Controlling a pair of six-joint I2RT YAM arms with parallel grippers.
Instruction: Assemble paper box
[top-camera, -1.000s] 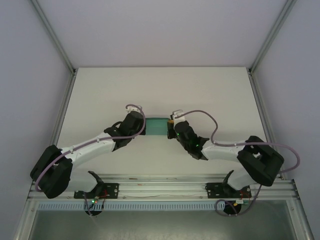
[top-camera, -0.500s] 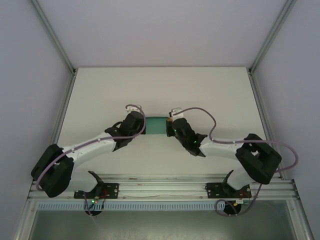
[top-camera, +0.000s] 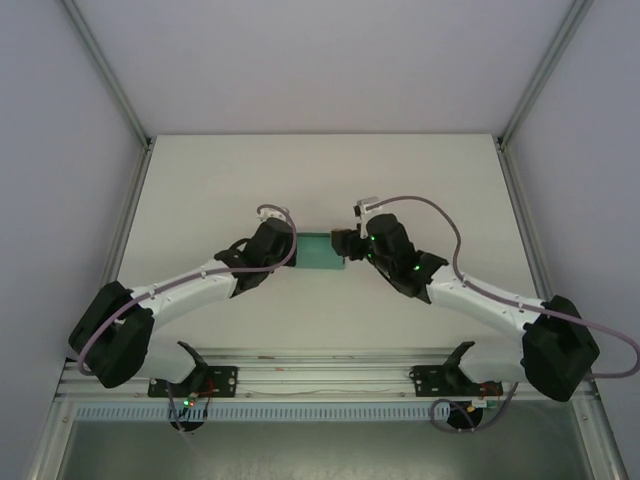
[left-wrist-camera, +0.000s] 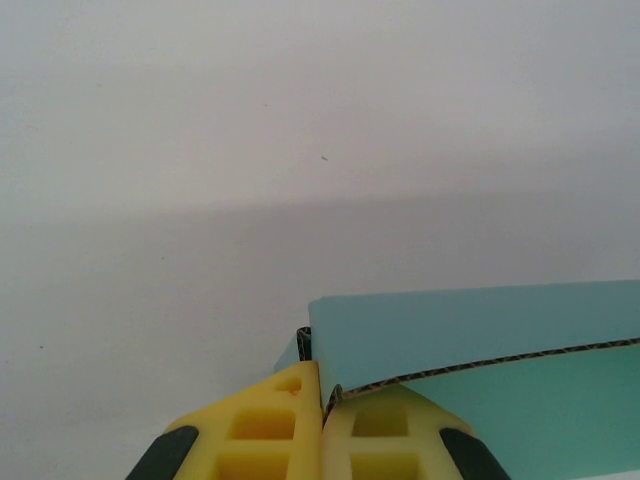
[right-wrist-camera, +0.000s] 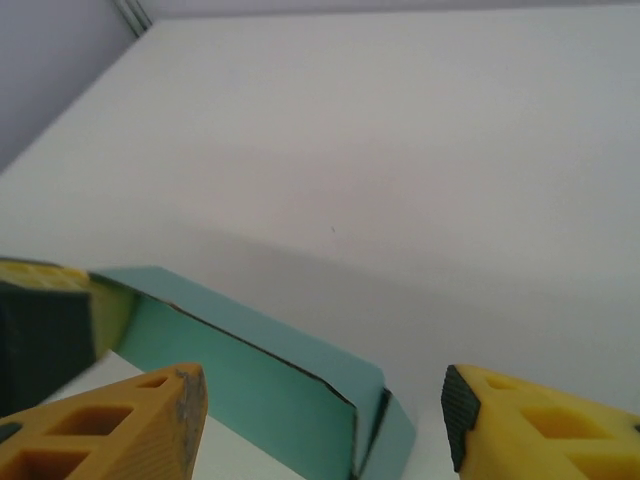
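Paper box (top-camera: 319, 251) left end hidden under left gripper (left-wrist-camera: 322, 396)

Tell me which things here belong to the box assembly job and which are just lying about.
In the job:
- box, teal card
- left gripper, shut on the box's edge
- right gripper, open at the box's other end

Not in the job, just surroundings:
- table
- cables on the arms
- rail at the near edge
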